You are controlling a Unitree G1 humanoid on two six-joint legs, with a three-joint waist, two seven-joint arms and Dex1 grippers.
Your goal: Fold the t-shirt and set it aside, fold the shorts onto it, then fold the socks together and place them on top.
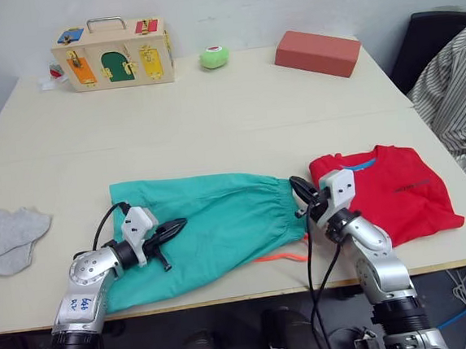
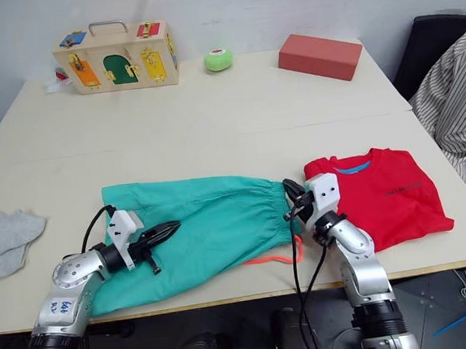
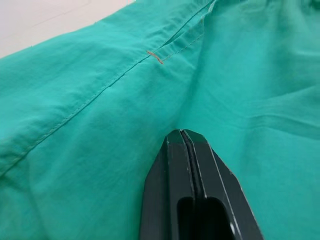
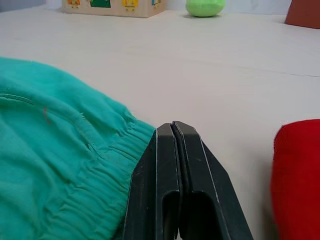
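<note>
- The teal-green shorts lie folded lengthwise along the near edge of the table, gathered waist toward the robot's right; the orange-pink drawstring trails out from under the waist end, close to the table edge.
- The left gripper sits low over the leg end of the shorts; its two black fingers are pressed flat together with no cloth between them, as the left wrist view shows, with a stitched seam running just ahead of the tips.
- The right gripper is at the waist end of the shorts, in the gap between shorts and t-shirt; its fingers are likewise closed against each other and hold nothing.
- The red t-shirt lies folded on the robot's right side of the table, just beside the shorts' waist, blue neck label facing up.
- The pair of grey socks rests at the far left edge, well apart from the shorts.
- Along the far side stand a wooden latch box, a green ball and a red-brown block.
</note>
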